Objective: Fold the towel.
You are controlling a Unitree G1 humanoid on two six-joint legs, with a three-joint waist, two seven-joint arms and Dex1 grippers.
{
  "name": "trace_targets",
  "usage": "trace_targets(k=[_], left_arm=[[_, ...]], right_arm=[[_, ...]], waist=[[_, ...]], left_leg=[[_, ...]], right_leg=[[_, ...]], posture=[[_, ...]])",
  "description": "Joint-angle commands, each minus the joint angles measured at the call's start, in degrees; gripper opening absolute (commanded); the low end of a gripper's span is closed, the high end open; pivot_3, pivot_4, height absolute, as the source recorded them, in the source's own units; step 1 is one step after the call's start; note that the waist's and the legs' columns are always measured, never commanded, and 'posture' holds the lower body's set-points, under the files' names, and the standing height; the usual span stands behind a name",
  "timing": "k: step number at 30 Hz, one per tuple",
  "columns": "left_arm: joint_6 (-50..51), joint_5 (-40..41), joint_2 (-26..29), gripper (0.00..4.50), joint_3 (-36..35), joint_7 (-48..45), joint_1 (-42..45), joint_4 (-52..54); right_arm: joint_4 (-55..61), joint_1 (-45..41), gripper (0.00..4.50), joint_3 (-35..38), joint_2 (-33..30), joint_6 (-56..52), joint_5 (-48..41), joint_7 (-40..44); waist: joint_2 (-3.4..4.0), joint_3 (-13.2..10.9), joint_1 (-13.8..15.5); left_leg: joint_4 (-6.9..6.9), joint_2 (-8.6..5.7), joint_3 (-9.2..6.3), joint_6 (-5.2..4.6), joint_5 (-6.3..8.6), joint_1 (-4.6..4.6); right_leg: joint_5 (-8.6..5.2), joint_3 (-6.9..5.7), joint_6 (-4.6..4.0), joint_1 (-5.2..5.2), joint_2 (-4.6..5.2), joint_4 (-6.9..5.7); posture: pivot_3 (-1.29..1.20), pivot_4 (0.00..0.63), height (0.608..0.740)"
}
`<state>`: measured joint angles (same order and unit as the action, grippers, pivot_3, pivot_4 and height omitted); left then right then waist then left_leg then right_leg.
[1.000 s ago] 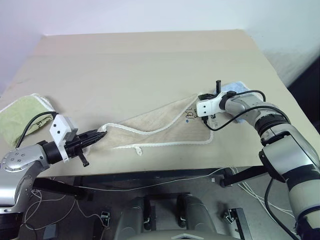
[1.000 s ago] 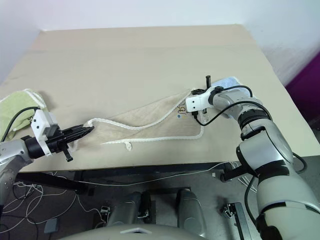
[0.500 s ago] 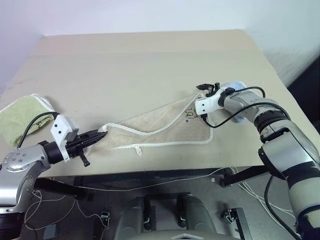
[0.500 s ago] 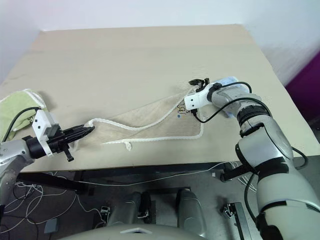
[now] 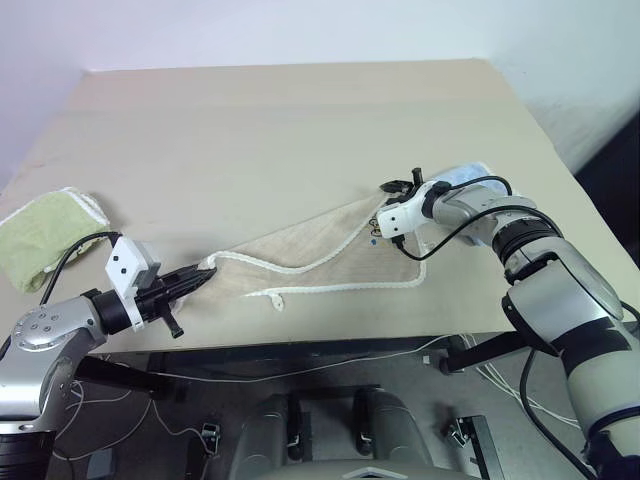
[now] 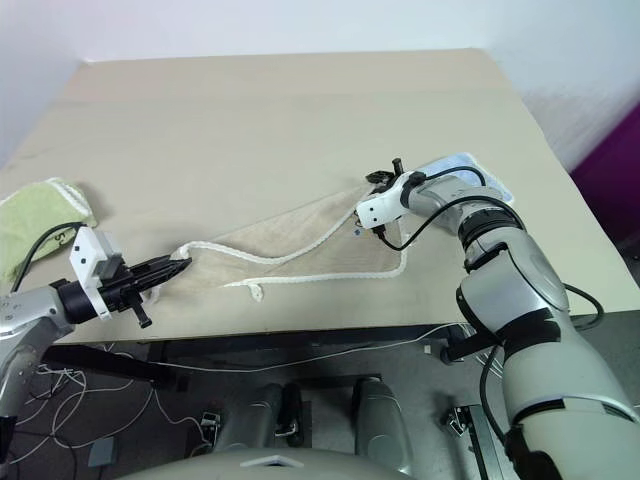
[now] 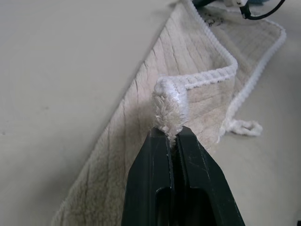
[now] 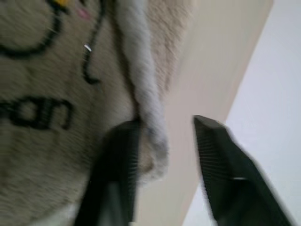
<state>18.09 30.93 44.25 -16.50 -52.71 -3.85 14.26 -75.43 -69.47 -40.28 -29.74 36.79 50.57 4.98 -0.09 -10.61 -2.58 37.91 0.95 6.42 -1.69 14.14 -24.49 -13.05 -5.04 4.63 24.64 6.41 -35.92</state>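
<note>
The beige towel [image 5: 330, 255] with white stitched edging lies stretched in a long narrow shape near the table's front edge. Its handwritten label is at the right end. My left gripper [image 5: 205, 272] is shut on the towel's left corner, and the white edging bulges out just past the fingertips [image 7: 171, 134]. My right gripper [image 5: 400, 187] is at the towel's far right corner, open. The edging of the towel [image 8: 141, 94] sits between its fingers, against one finger [image 8: 120, 155], with a gap to the other.
A folded light green towel [image 5: 40, 235] lies at the table's left edge. A light blue towel [image 5: 470, 175] lies under my right forearm. The tan table [image 5: 280, 120] stretches back behind the towel. Cables hang below the front edge.
My right gripper has rolled and shifted left to the towel's right corner, and its fingers have opened around the edging. The left gripper has kept its hold and place.
</note>
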Motion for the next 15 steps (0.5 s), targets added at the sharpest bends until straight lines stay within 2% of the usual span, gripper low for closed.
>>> trace_targets(k=[1,2,11,15], left_arm=[[-0.9,0.0,-0.2,0.0,-1.2,0.1,-0.1,2.1],[-0.9,0.0,-0.2,0.0,-1.2,0.1,-0.1,2.1],[-2.1,0.1,-0.7,0.0,-3.3,1.9,2.4,-0.4],[-2.6,-1.0,-1.4,0.0,-6.9,9.4,12.7,-9.9]], right_arm=[[0.2,-1.6,0.26,-0.1,-0.3,0.1,0.2,-0.2],[0.2,-1.6,0.05,-0.2,-0.4,0.1,0.3,-0.2],[1.2,-2.1,0.05,1.9,-2.9,0.9,-1.4,-0.9],[2.1,-4.4,0.05,7.0,-5.4,1.4,-6.8,2.6]], waist=[[0.0,0.0,0.0],[0.0,0.0,0.0],[0.0,0.0,0.1],[0.01,-0.1,0.1]], left_leg=[[0.0,0.0,0.0,0.0,0.0,0.0],[0.01,0.0,0.0,0.0,0.0,0.0],[0.01,0.0,0.0,0.0,0.0,0.0],[0.05,-0.02,-0.02,0.05,-0.03,0.0]], right_leg=[[0.0,0.0,0.0,0.0,0.0,0.0],[0.0,0.0,0.0,0.0,0.0,0.0],[-0.01,0.01,-0.01,0.01,0.01,-0.03],[-0.01,-0.01,-0.01,0.01,0.02,-0.1]], posture=[[0.0,0.15,0.74],[0.0,0.15,0.74],[0.0,0.15,0.74],[0.0,0.15,0.74]])
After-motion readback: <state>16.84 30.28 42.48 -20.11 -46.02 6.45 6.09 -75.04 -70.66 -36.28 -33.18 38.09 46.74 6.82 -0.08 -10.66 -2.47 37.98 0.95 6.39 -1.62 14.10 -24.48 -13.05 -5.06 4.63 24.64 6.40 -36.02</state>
